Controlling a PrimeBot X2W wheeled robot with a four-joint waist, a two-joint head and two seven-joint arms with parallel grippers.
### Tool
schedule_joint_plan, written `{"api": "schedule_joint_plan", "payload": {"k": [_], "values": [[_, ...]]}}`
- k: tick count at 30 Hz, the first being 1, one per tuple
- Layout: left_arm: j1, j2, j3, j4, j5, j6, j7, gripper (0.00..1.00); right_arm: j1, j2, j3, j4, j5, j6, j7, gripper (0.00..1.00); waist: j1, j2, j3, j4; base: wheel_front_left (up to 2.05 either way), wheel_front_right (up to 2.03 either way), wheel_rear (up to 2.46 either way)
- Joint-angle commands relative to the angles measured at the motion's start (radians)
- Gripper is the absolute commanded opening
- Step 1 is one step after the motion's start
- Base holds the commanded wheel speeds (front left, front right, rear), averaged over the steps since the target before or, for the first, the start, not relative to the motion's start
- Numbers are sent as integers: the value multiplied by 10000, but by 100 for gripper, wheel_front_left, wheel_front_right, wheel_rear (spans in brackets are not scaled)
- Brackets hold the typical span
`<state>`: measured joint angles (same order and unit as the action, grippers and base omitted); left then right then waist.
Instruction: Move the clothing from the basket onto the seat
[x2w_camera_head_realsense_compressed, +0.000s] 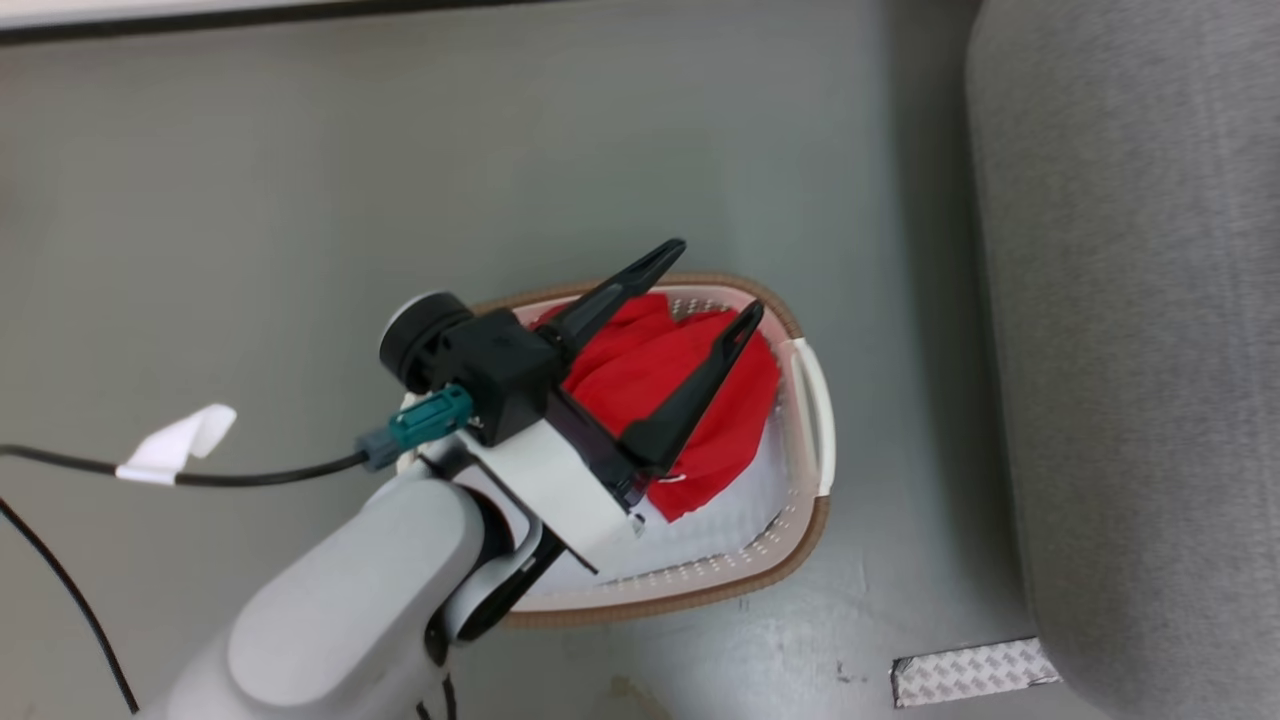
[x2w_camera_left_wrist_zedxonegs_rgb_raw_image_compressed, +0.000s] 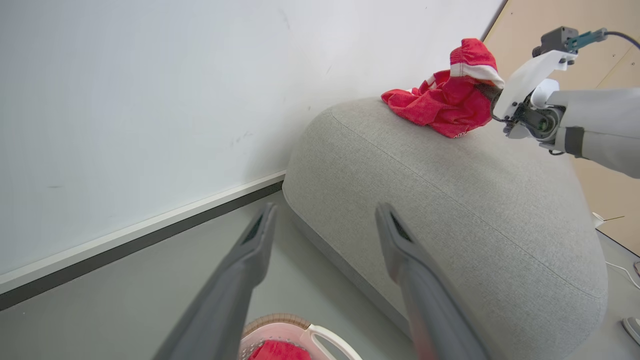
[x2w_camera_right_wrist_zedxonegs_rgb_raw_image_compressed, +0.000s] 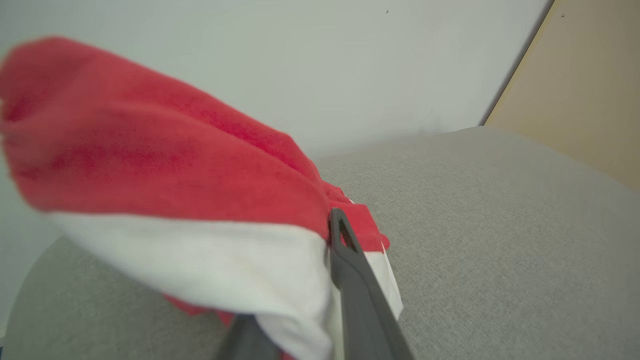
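Now the right hand (x2w_camera_left_wrist_zedxonegs_rgb_raw_image_compressed: 489, 95) is laying a red garment (x2w_camera_left_wrist_zedxonegs_rgb_raw_image_compressed: 440, 105) on the seat (x2w_camera_left_wrist_zedxonegs_rgb_raw_image_compressed: 450, 210), fingers buried in cloth so I cannot tell grip from release, while the open left hand (x2w_camera_head_realsense_compressed: 713, 278) is hovering over the clothing (x2w_camera_head_realsense_compressed: 650, 370) in the basket (x2w_camera_head_realsense_compressed: 800, 560), needing a drop and pinch next.

The left hand (x2w_camera_head_realsense_compressed: 714, 278) gapes wide; the right hand (x2w_camera_left_wrist_zedxonegs_rgb_raw_image_compressed: 484, 95) reaches out, grip unclear.
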<state>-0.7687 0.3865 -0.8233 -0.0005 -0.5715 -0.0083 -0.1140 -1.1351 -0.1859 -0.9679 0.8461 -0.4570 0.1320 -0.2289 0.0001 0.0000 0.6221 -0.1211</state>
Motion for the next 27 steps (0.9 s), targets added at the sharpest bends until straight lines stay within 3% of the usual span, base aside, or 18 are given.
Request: {"api": "schedule_joint_plan", "payload": {"k": [1, 6, 13, 19, 27], "values": [[262, 110, 34, 65, -115, 70, -95, 100, 354, 134, -14, 244, -343, -25, -113, 100, -1, 0, -349, -249, 0, 0, 0], [739, 88, 117, 175, -426, 224, -290, 100, 1325, 445, 299, 756, -852, -25, -284, 100, -1, 0, -1192, -531, 0, 0, 0], [1501, 215, 214, 406, -704, 434, -600, 100, 2734, 886, 926, 643, -501, -25, -367, 100, -1, 0, -2253, -840, 0, 0, 0], [2396, 231, 236, 641, -1040, 655, -907, 100, 4435, 1179, 1984, -505, 772, -25, -367, 100, -1, 0, -3356, -858, 0, 0, 0], [3662, 175, 600, 1063, -1238, 1060, -1371, 100, 6932, 1350, 4254, -3155, 3331, -25, -370, 100, -1, 0, -4703, -433, 0, 0, 0]]}}
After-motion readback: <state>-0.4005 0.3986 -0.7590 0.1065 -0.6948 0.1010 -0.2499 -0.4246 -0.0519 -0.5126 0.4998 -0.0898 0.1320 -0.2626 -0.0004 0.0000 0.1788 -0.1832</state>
